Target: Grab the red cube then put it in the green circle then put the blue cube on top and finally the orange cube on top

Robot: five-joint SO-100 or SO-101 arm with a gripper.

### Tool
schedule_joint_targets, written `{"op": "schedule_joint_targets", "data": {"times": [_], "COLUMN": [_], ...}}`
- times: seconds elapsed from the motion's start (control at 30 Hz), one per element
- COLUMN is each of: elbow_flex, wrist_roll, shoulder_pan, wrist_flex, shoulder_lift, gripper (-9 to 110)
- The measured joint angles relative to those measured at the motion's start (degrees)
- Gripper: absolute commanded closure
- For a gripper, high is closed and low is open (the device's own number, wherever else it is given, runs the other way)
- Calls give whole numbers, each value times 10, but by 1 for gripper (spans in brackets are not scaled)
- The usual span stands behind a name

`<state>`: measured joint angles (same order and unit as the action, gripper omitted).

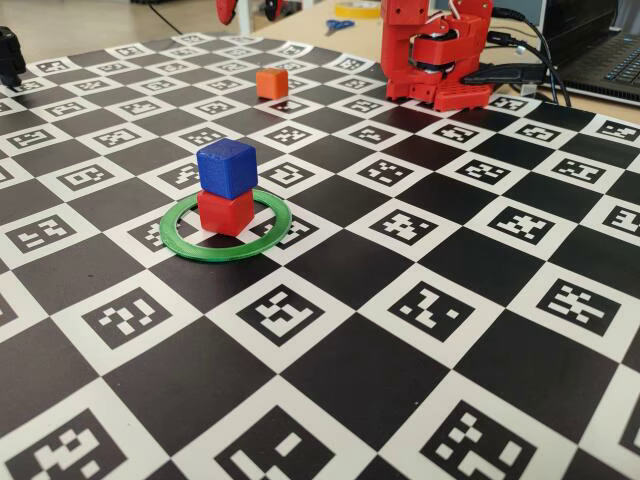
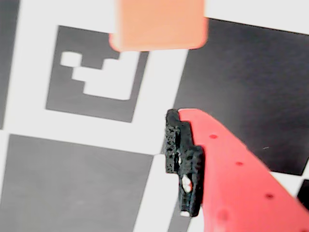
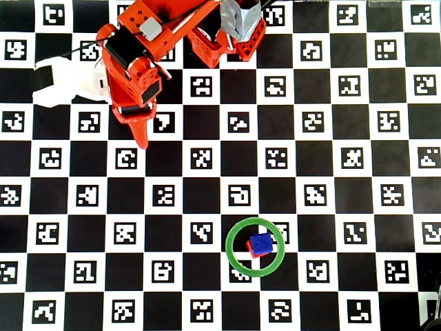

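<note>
The red cube (image 1: 225,213) sits inside the green circle (image 1: 190,243), and the blue cube (image 1: 228,167) rests on top of it. From overhead, the blue cube (image 3: 260,243) covers most of the red cube (image 3: 251,252) within the green circle (image 3: 234,258). The orange cube (image 1: 271,83) stands alone on the far part of the board. In the wrist view the orange cube (image 2: 159,24) lies blurred at the top edge, ahead of my red finger with its black pad (image 2: 182,159). Nothing touches that pad. My gripper (image 3: 140,127) is open, pointing down the board. The overhead view does not show the orange cube.
The checkered marker board (image 1: 330,380) covers the table. The arm's base (image 3: 231,31) is at the top in the overhead view, with a white object (image 3: 69,79) to its left. Scissors (image 1: 338,25), cables (image 1: 520,75) and a laptop (image 1: 600,50) lie behind the board.
</note>
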<state>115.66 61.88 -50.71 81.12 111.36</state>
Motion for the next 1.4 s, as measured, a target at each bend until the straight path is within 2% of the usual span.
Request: {"op": "schedule_joint_targets", "data": {"times": [0.5, 1.4], "elbow_flex": [131, 210], "wrist_roll": [85, 69], "shoulder_pan": [-44, -48], "wrist_flex": [-103, -278], "shoulder_lift": [14, -52], "gripper": [58, 58]}}
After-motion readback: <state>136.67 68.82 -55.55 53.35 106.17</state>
